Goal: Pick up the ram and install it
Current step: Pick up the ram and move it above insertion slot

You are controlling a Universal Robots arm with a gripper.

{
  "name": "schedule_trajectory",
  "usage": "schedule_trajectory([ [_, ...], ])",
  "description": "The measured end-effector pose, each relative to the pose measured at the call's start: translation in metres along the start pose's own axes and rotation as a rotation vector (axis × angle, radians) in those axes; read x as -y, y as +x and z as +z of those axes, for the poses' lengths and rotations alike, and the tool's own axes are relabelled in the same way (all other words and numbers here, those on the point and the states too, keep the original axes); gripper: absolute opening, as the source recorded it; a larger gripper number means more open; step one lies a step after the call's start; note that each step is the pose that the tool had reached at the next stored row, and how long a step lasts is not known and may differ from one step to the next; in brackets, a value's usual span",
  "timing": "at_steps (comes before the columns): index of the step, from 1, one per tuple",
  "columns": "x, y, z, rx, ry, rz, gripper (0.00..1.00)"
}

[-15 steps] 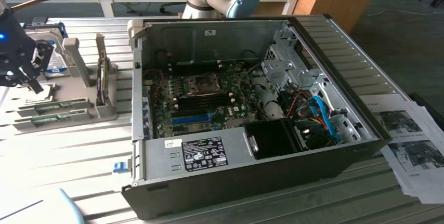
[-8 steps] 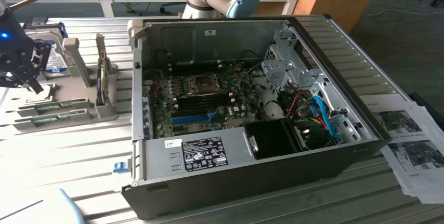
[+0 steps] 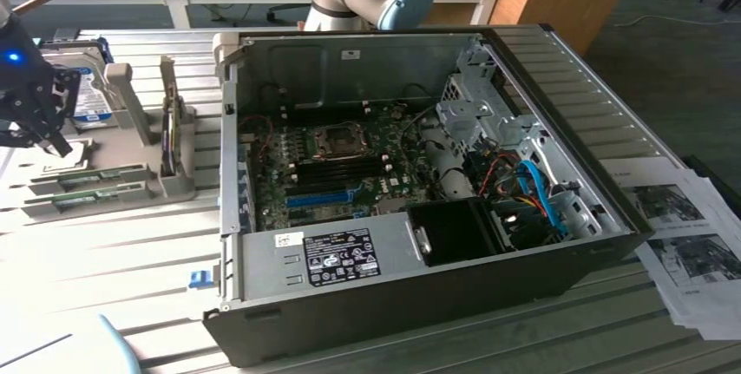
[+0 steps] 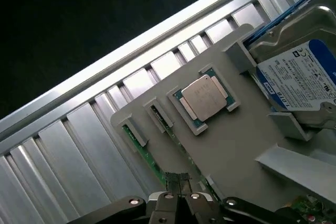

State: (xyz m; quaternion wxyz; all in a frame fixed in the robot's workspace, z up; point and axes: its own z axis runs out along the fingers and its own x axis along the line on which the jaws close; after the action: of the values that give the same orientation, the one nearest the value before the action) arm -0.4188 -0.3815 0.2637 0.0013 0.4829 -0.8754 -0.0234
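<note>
The gripper is hanging over the grey holder on the exterior view's left, beside the open computer case. Its two fingers are pressing tight together, and nothing is sitting between them. A little blue light is shining on it.

Two green ram sticks are lying in the holder, each in its own long groove. One ram stick is lying nearer the holder's edge. The other ram stick is lying just beside it, closer to the square silver chip. In the wrist view the fingertips are floating right over the sticks, and I cannot tell if they are touching them.

The hard drive with the blue and white label is sitting in the holder too, past the chip. Everything is resting on a silver table with long ridges. Inside the case the green board is showing, with a bright blue slot on it. Some printed papers are lying on the exterior view's right.
</note>
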Motion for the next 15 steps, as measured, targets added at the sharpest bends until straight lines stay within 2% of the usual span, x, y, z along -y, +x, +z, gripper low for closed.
schedule_trajectory([
  [15,0.0001,0.0001,0.0025,-0.0116,-0.0054,-0.273,0.09],
])
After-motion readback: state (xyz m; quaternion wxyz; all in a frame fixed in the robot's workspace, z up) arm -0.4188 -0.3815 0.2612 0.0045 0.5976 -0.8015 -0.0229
